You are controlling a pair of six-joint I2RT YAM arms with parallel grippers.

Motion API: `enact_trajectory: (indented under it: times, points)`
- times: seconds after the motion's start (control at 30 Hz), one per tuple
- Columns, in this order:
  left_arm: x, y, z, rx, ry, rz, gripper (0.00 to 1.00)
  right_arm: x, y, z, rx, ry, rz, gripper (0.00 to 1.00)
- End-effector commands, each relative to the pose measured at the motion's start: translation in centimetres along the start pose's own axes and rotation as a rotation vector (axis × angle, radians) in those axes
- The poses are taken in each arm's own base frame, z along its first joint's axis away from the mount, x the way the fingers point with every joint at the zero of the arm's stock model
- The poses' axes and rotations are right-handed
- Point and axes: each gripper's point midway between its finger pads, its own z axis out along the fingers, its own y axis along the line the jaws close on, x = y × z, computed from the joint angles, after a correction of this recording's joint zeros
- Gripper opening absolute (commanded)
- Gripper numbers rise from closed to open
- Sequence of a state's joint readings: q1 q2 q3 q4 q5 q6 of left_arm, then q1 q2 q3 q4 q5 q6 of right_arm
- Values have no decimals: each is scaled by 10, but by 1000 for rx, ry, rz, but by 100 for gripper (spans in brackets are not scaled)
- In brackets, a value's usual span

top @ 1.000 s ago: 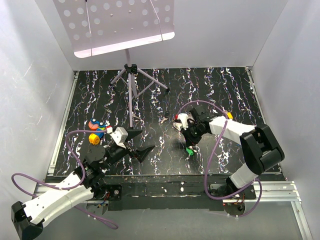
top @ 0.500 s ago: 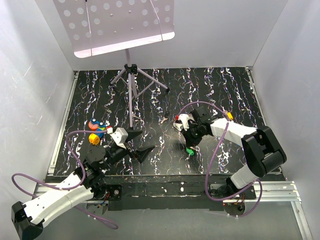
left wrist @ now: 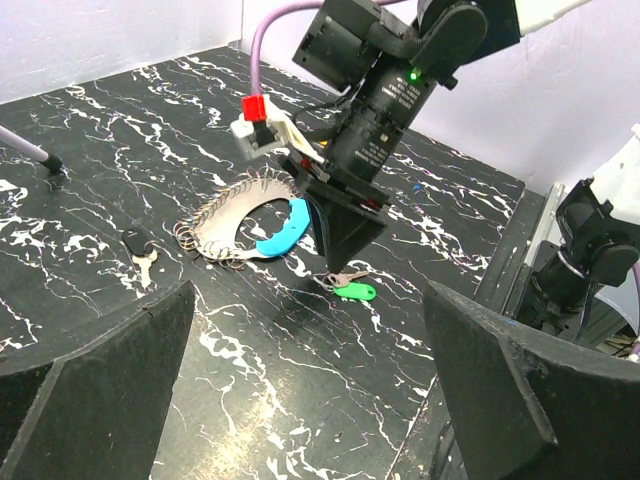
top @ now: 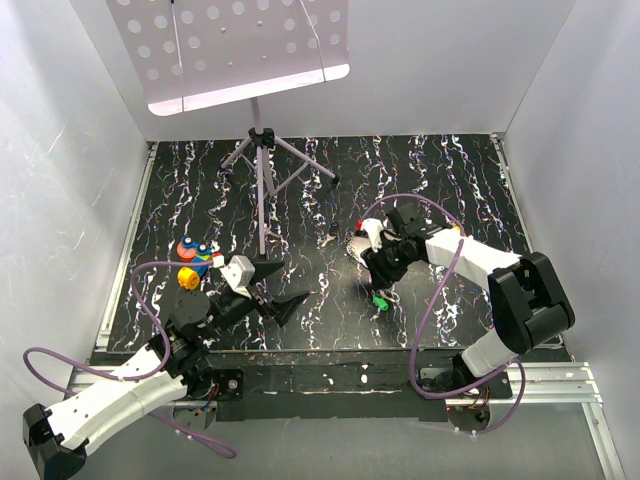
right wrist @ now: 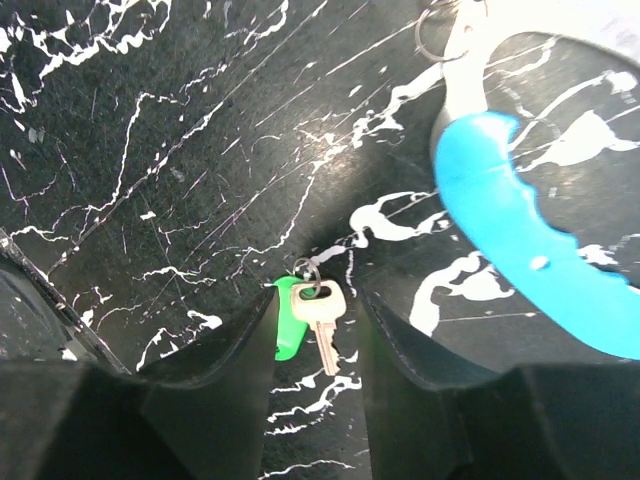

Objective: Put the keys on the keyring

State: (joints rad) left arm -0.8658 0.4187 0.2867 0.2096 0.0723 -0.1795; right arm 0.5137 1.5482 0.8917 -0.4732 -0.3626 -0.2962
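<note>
A small silver key (right wrist: 322, 315) with a bright green tag (right wrist: 288, 325) lies flat on the black marbled table. It sits in the gap between the parted fingers of my right gripper (right wrist: 315, 330), which is open and stands just above it. The keyring (right wrist: 455, 95), a broad grey crescent with a light-blue handle (right wrist: 520, 250), lies just beyond that gripper. From above, the green key (top: 380, 300) shows at the right gripper (top: 381, 287). My left gripper (top: 292, 283) hangs wide open and empty to the left, facing the keyring (left wrist: 235, 222) and key (left wrist: 352, 290).
A second small key with a dark head (left wrist: 140, 255) lies left of the keyring. A purple tripod stand (top: 262, 180) holding a perforated white board rises at the back. Coloured toy pieces (top: 193, 260) sit at the table's left edge. White walls enclose the table.
My right gripper's jaws have parted from shut to open, and the green key now rests on the table between them. The left arm has not moved.
</note>
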Motion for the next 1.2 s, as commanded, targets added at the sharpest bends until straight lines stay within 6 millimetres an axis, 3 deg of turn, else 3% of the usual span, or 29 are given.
enact_trajectory:
  times: [0.0,0.3,0.5,0.73,1.0,1.07,1.17]
  points:
    - [-7,-1,-1,6,-18,1,98,-30,4,-27,-32,-85,-36,46]
    - [-12,-3,2,2,-20,-45,98,-56,16,-72,-198,-192,-39,47]
    - [-13,-4,13,-25,24,-171,98,-75,17,-107,-294,-327,33,46]
    - [-1,-6,33,-41,128,-287,98,-72,13,-110,-340,-387,127,46]
    - [18,11,47,-82,228,-462,98,-74,-34,-118,-287,-464,369,54]
    - [26,22,48,-109,255,-525,98,-71,-51,-117,-224,-463,436,56]
    - [37,40,50,-162,305,-562,98,-58,-95,-111,-1,-414,606,55]
